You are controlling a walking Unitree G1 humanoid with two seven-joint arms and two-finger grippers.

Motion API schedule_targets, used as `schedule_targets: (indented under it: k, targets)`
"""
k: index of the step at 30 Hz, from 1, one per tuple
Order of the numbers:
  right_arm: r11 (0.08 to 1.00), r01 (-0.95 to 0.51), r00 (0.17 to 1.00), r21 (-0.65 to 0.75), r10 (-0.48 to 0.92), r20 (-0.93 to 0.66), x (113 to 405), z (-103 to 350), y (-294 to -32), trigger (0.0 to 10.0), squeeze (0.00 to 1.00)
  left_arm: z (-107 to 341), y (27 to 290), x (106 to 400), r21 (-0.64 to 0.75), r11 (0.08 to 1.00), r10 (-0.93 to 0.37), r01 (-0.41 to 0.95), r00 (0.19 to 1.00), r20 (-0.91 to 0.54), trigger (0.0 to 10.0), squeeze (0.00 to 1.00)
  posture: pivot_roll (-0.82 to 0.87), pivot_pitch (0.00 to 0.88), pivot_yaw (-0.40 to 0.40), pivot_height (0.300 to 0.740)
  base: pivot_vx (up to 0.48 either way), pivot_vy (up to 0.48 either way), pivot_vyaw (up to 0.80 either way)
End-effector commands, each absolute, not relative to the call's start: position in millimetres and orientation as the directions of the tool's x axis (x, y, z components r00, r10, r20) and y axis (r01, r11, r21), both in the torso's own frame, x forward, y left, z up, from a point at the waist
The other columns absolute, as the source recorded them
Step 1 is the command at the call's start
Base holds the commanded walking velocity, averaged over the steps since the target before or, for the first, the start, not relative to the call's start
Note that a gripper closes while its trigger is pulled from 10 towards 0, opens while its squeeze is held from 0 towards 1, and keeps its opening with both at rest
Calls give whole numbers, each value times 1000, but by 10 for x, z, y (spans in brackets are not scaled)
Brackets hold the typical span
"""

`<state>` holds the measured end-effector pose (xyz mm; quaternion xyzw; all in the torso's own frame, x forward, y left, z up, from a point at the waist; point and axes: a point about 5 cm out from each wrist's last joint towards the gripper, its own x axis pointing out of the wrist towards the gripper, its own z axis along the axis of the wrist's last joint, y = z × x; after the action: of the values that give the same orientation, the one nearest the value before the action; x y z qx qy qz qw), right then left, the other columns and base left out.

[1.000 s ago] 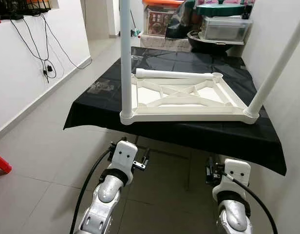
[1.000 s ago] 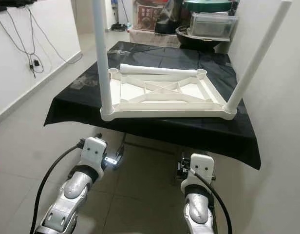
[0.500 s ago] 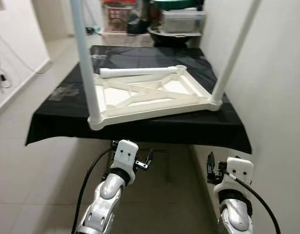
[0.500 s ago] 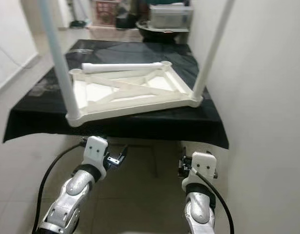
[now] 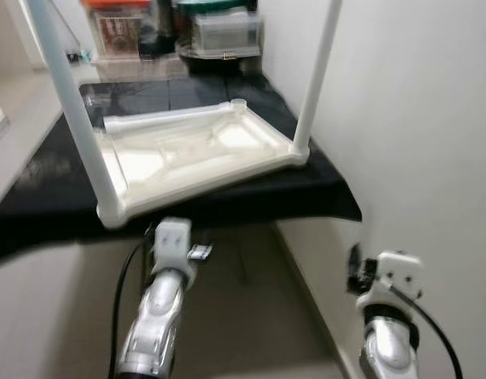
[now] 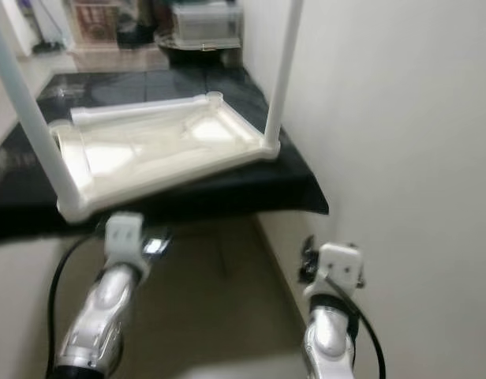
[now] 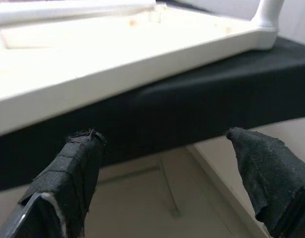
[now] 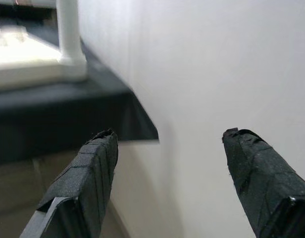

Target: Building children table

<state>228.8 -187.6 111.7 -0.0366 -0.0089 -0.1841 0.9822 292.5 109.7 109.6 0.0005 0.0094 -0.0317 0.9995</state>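
Black cloth [image 5: 322, 193] covers the bench beside a white wall [image 5: 416, 118]. White children's table [image 5: 188, 154] lies inverted on it, two legs [image 5: 318, 75] standing upward, a loose leg [image 5: 160, 120] lying along its far edge. Left tool [image 7: 162, 173] and right tool [image 8: 167, 173] are held in front of the bench edge, fingers spread wide, holding nothing.

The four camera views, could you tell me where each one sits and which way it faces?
Left eye view: on the head, looking forward and down at the upturned white table on the black cloth; both silver arms show below.
Right eye view: the other eye of the same stereo pair, same scene, with the wall close on the right.
Left wrist view: along the open left tool, toward the cloth's edge and the table rim.
Right wrist view: along the open right tool, toward the wall and the cloth's corner.
Shared: both wrist views catch the near right leg.
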Motion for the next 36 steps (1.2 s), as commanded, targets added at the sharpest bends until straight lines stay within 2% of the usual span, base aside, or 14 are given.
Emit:
schedule_targets:
  k: [1, 7, 8, 13, 18, 29, 36]
  targets:
    - [940, 336, 942, -53, -335, 25, 2296, 1123, -1803, 10000, 0, 1054, 1153, 2906, -13, 999, -45, 45, 998, -36, 10000, 0, 50, 0, -40, 740, 0, 0, 0]
    - [959, 281, 960, -28, -281, -1, 2321, 1092, -1736, 10000, 0, 1083, 1113, 2901, -10, 998, -62, 62, 998, -22, 10000, 0, 48, 0, -36, 740, 0, 0, 0]
    - [974, 226, 974, -9, -227, -15, 2344, 1076, -1676, 10000, 0, 1088, 1099, 2901, -9, 997, -74, 73, 997, -20, 10000, 0, 48, 0, -36, 740, 0, 0, 0]
    - [983, 183, 983, 5, -183, -14, 2357, 1077, -1631, 10000, 0, 1096, 1081, 2899, -4, 996, -86, 86, 996, -16, 10000, 0, 48, 0, -36, 740, 0, 0, 0]
    - [997, 76, 997, 29, -76, -20, 2383, 1076, -1536, 10000, 0, 1111, 1056, 2892, 6, 995, -102, 102, 995, -6, 10000, 0, 53, 0, -41, 740, 0, 0, 160]
    - [997, 71, 997, 32, -70, -23, 2384, 1069, -1551, 10000, 0, 1107, 1059, 2887, 4, 995, -103, 103, 995, -7, 10000, 0, 54, 0, -43, 740, 0, 0, 711]
    - [995, 70, 997, 66, -68, -31, 2386, 1054, -1559, 10000, 0, 1107, 1050, 2884, 9, 993, -118, 118, 993, -6, 10000, 0, 56, 0, -43, 740, 0, 135, 0]
